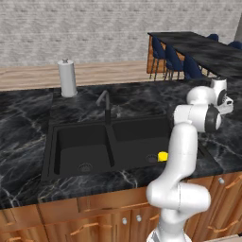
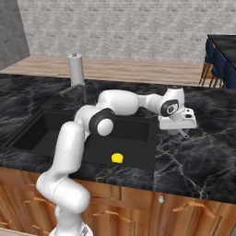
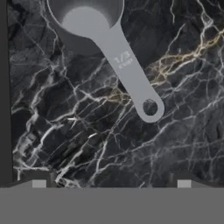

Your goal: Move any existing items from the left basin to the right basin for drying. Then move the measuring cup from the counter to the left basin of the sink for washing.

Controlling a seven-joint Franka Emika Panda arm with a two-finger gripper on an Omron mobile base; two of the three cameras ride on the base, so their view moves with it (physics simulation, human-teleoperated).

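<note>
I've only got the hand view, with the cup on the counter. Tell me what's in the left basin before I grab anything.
Observer: Nothing that I can see. The left basin shows only its round drain.
Operator: Now report the right basin.
Observer: A small yellow object lies in the right basin, near its front wall.
</note>
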